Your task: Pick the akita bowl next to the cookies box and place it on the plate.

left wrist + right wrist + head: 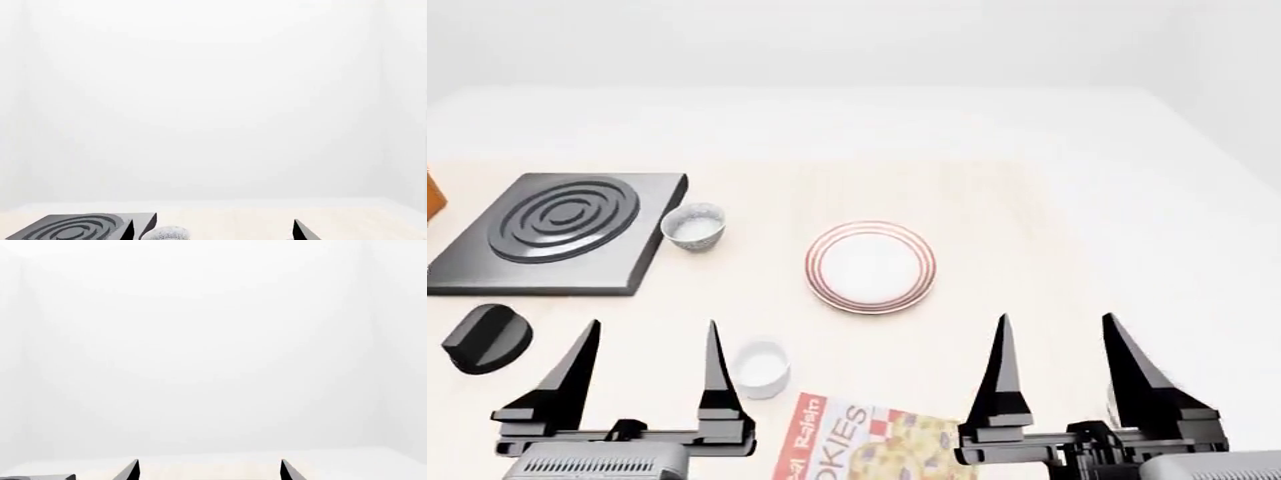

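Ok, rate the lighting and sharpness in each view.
Head view: even, soft light, faint shadows, no glare; plate and cookies box sharp. Left wrist view: mostly washed-out white wall, only stove and a bowl at the edge. Right wrist view: nearly blank white.

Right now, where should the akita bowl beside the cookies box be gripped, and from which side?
Grip the akita bowl by its rim, coming down from above with one finger inside and one outside. It sits upright with its mouth open upward. The open right gripper looks nearest. Probably pinch the rim facing away from the cookies box.
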### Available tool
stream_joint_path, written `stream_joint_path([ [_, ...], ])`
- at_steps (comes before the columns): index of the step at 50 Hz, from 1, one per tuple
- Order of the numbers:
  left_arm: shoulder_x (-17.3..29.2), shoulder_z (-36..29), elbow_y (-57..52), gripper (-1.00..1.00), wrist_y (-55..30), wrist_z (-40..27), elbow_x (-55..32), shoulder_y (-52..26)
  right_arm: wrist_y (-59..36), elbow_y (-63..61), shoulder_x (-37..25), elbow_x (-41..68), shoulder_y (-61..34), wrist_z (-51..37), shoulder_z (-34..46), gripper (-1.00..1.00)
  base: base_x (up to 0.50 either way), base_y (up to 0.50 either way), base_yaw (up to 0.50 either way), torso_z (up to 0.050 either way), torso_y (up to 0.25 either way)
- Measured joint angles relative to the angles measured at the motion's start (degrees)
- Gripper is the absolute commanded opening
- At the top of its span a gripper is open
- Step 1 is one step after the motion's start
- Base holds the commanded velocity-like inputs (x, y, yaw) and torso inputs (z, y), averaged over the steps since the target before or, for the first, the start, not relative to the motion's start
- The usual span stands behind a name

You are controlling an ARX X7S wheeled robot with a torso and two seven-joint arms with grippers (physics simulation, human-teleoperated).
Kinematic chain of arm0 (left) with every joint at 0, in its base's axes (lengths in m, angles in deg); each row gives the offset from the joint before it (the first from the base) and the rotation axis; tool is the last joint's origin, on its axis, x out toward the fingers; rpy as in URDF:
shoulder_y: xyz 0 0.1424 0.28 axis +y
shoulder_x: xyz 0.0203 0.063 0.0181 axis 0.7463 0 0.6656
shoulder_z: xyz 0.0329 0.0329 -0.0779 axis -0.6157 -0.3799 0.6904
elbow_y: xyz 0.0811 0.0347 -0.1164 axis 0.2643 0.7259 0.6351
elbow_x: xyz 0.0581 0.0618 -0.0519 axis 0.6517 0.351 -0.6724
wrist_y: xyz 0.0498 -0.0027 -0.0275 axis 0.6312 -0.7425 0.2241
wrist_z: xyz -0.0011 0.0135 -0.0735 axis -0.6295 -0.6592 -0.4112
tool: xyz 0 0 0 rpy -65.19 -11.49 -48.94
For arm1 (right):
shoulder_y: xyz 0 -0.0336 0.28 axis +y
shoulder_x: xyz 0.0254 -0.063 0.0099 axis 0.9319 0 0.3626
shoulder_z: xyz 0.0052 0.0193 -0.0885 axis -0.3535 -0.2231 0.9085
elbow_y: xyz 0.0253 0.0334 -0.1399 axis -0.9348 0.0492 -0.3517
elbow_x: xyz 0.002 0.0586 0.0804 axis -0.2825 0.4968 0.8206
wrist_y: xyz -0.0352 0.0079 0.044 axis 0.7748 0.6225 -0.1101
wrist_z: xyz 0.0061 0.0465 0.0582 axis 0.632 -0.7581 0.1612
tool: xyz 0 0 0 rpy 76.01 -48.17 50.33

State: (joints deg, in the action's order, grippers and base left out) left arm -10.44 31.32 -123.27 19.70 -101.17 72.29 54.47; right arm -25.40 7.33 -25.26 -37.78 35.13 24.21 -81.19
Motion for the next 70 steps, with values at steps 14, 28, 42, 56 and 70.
stream_joint_path([
  [14,0.4,-0.5,0.0,1.0,0.2,-0.5,-0.3,0.0,-0.4,-0.3,-0.7,0.3,-0.1,-0.6,0.2,1.0,0.0,-0.36,0.0,0.0,0.0],
  [28,0.9,-0.7,-0.3,1.0,0.0,-1.1,-0.4,0.0,0.1,-0.1,-1.1,0.4,-0.2,-1.0,0.7,1.0,0.32,0.0,0.0,0.0,0.0],
  [42,1.4,-1.0,0.0,1.0,0.2,-1.6,-0.3,0.0,-4.1,0.9,-5.8,5.2,-3.7,-5.8,-1.4,1.0,0.11,0.0,0.0,0.0,0.0],
  [56,1.7,-1.3,0.0,1.0,0.4,-2.8,0.9,0.4,-51.2,7.0,-48.0,70.7,-8.3,-23.6,-23.9,1.0,0.0,0.0,0.0,0.0,0.0],
  [70,1.9,-1.9,-0.2,1.0,-0.3,-3.5,1.3,0.0,-62.9,11.0,-63.8,95.9,-12.2,-23.5,-24.2,1.0,0.0,0.0,0.0,0.0,0.0],
])
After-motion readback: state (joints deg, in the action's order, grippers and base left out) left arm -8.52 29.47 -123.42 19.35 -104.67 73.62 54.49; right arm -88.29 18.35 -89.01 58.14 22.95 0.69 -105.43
